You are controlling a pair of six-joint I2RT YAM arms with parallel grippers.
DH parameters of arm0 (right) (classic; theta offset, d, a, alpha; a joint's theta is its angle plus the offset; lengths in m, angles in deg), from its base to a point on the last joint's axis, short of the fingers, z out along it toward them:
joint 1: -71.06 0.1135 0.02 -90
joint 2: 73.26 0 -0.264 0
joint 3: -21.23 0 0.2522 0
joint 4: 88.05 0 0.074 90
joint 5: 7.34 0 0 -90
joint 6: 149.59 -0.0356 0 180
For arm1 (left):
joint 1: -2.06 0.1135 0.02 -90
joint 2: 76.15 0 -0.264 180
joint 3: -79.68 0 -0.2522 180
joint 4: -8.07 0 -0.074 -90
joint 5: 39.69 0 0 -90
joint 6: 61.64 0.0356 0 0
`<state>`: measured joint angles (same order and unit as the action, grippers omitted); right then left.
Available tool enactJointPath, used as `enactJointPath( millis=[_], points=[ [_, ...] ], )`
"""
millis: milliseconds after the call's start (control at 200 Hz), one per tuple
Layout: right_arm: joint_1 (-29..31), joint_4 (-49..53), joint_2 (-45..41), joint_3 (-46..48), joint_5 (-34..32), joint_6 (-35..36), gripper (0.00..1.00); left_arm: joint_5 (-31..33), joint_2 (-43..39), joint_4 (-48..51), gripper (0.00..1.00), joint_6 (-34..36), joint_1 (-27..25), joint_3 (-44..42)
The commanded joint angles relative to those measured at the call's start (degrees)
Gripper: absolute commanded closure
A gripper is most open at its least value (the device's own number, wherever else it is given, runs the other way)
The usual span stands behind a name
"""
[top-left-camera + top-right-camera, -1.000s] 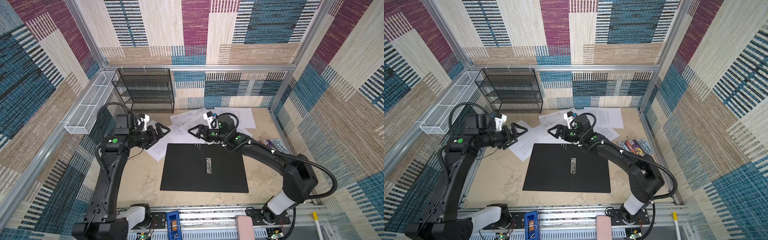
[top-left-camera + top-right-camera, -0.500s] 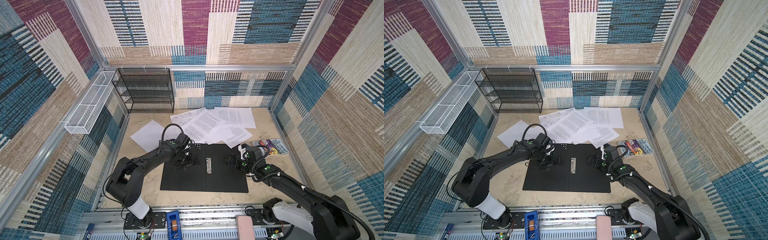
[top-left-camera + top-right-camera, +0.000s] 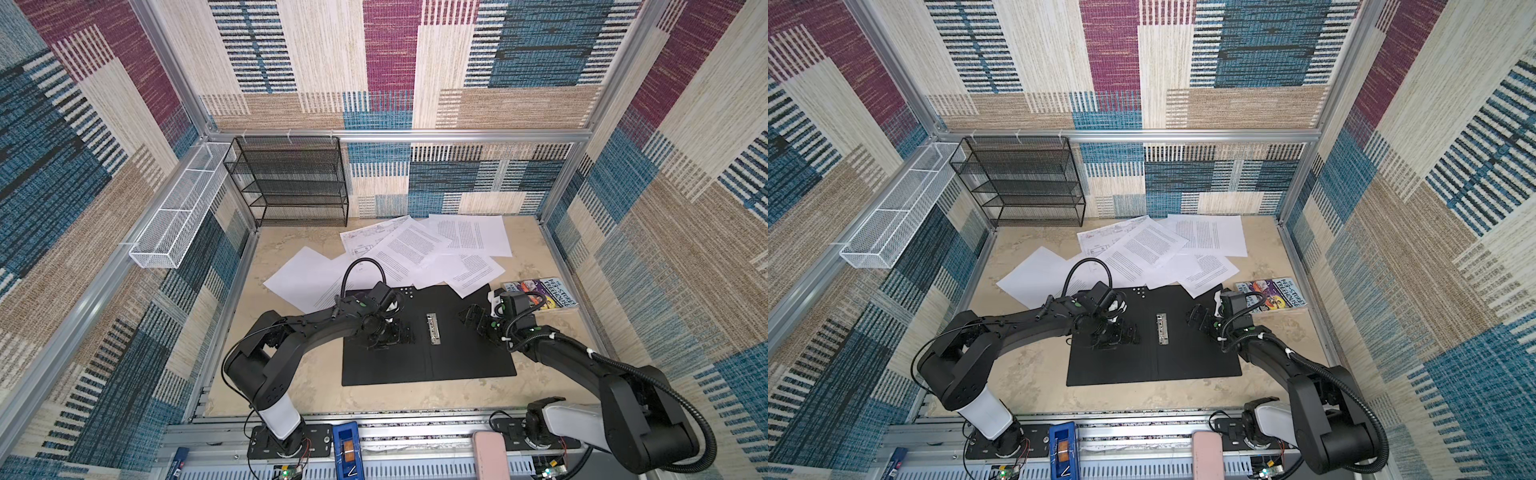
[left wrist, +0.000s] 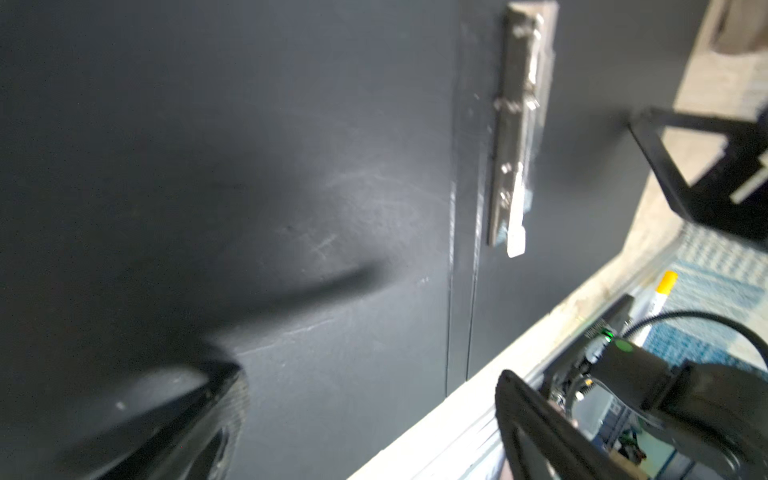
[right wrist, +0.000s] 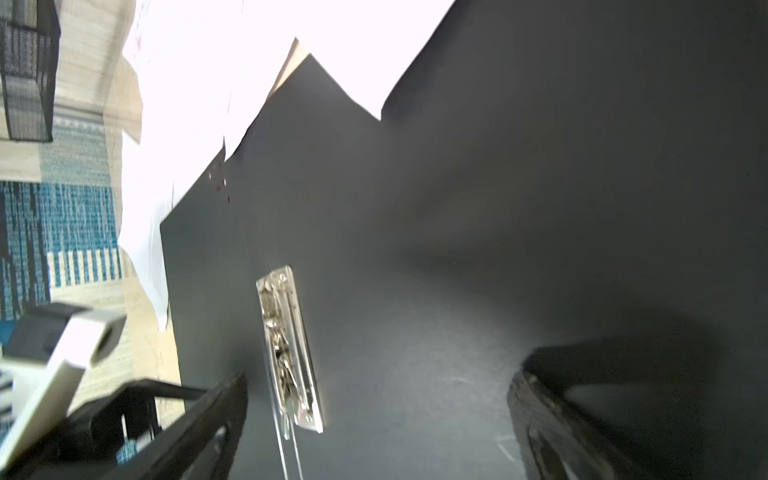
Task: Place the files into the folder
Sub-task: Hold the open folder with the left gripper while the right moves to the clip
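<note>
In both top views the claws work inside a cell walled with woven patchwork panels (image 3: 390,62) in blue, maroon and cream, over a pale beige tabletop (image 3: 374,401). The left claw (image 3: 401,333) hangs low above the left leaf of the folder (image 3: 457,361), which lies spread flat with its black inside up. The right claw (image 3: 471,318) hangs above the right leaf. The metal clip (image 3: 432,328) on the spine lies between the two claws. Both claws have their jaws spread wide and carry nothing. Beyond them, toward the back wall, the files (image 3: 415,249) lie fanned out loose on the tabletop, their nearest corners lapping over the folder's far edge. A colourful book (image 3: 548,293) lies just outside the right claw, off the folder. Far behind the left claw a black mesh rack (image 3: 291,183) stands against the back wall, with a white wire basket (image 3: 174,224) fixed to the side wall beside it.

In the left wrist view the left claw's fingers (image 4: 178,424) are spread far apart. Only the folder's black leaf, scuffed pale in places, shows between them. The clip lies ahead of the claw, off to one side. Whether the fingertips touch the leaf cannot be told.

In the right wrist view the right claw's fingers (image 5: 552,424) are likewise widely parted and empty above the black leaf. The clip lies just ahead of one finger. The files show as glaring white sheets past the folder's far edge, ahead of the claw.
</note>
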<state>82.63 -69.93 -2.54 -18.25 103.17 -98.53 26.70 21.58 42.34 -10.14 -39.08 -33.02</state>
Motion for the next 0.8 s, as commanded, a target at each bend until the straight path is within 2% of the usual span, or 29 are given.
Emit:
enactJointPath(
  millis=[0, 75, 235, 366, 481, 591, 696, 796],
  points=[
    [-0.67, -0.39, 0.0, -1.3, -1.28, 1.87, 0.0, 3.7, 0.59, 5.28, 0.03, -3.86, -2.05, -3.92],
    [-0.54, 0.05, -0.4, -2.13, 0.0, 3.0, 0.01, 2.34, -1.02, 4.51, 0.03, -5.28, -2.37, -4.9],
    [1.51, 1.55, -1.76, -2.88, 2.87, 4.68, 0.13, -0.34, -6.53, 6.03, 0.02, -5.32, -1.98, -0.89],
    [5.66, 3.7, -3.34, -3.65, 2.39, 5.19, 0.24, -3.93, -8.27, 5.82, 0.02, -5.89, 1.34, 2.8],
    [10.56, 4.47, -2.25, -4.38, 1.26, 4.77, 0.35, -5.87, -6.28, 5.49, 0.02, -5.59, 6.41, 4.8],
    [12.43, 3.48, 0.16, -3.65, 1.72, 4.42, 0.46, -7.43, -2.7, 5.06, 0.03, -4.56, 10.89, 6.45],
    [14.24, 2.76, 2.49, -3.68, 2.34, 4.68, 0.52, -7.11, 0.92, 6.11, 0.03, -2.63, 12.81, 7.81],
    [15.21, 1.77, 4.34, -3.85, 2.69, 4.66, 0.63, -6.88, 3.27, 6.35, 0.03, -1.85, 13.76, 7.4]
  ],
)
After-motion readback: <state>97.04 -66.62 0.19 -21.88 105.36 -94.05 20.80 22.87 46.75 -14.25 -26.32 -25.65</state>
